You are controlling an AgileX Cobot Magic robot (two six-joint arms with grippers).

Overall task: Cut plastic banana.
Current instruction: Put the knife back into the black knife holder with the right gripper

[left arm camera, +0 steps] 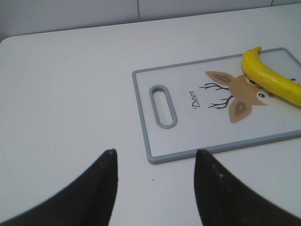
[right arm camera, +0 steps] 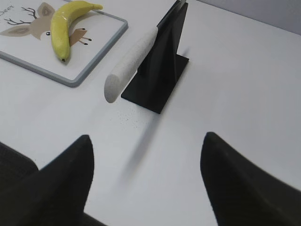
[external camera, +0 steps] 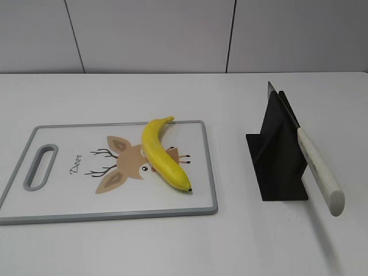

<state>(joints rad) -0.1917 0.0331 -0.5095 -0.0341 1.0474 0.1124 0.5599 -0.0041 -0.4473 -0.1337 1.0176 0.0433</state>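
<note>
The yellow plastic banana lies whole on the white cutting board, over its deer drawing, stem toward the back. It also shows in the left wrist view and the right wrist view. A knife with a white handle rests slanted in a black stand, handle toward the front; the right wrist view shows the handle too. My left gripper is open and empty above the table, near the board's handle corner. My right gripper is open and empty, short of the knife stand. Neither gripper shows in the exterior view.
The board has a grey rim and a slot handle at its left end. A white table carries everything, with a grey panelled wall behind it.
</note>
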